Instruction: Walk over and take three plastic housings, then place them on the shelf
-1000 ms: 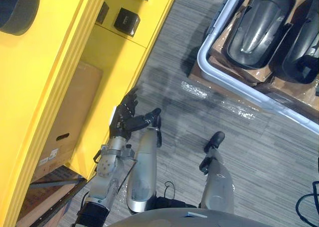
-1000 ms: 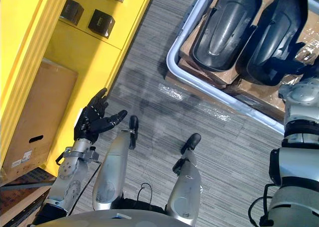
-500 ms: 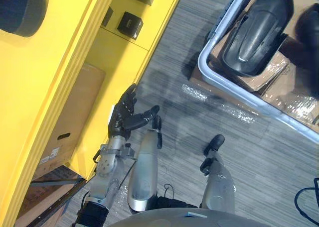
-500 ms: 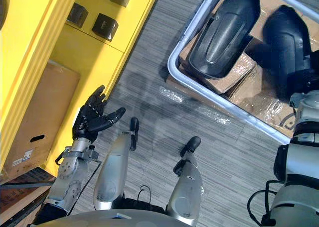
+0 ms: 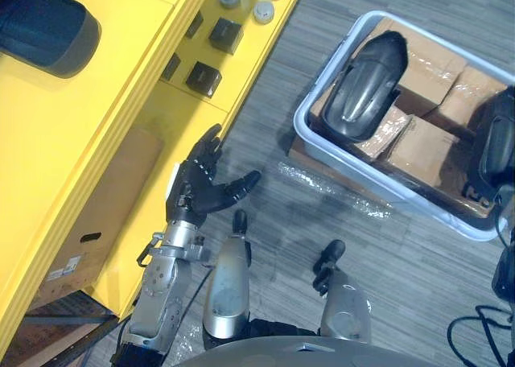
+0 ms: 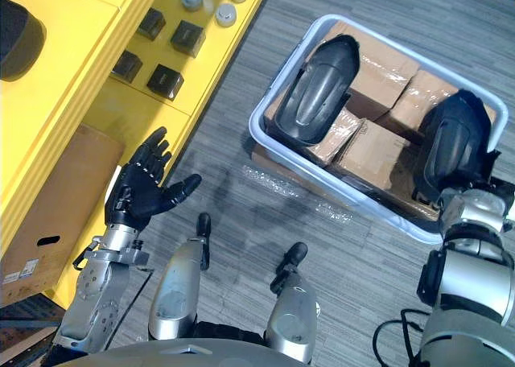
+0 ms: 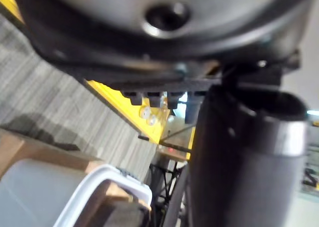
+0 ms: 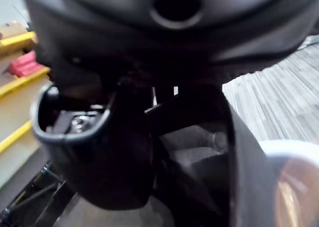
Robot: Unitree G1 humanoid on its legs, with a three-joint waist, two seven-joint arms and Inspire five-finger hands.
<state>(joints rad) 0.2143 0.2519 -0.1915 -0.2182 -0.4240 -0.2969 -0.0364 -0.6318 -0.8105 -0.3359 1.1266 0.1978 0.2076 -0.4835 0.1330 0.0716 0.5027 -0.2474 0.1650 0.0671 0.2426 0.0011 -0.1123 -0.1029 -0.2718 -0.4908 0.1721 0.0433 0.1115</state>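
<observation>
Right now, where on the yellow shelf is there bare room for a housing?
The top yellow shelf is bare between the dark housing lying on it and its front edge. The level below is crowded with black boxes and grey caps, and a cardboard box sits in the bottom bay.

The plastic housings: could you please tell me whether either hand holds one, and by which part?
Left hand is open and empty. Right hand holds the near end of the right housing.
</observation>
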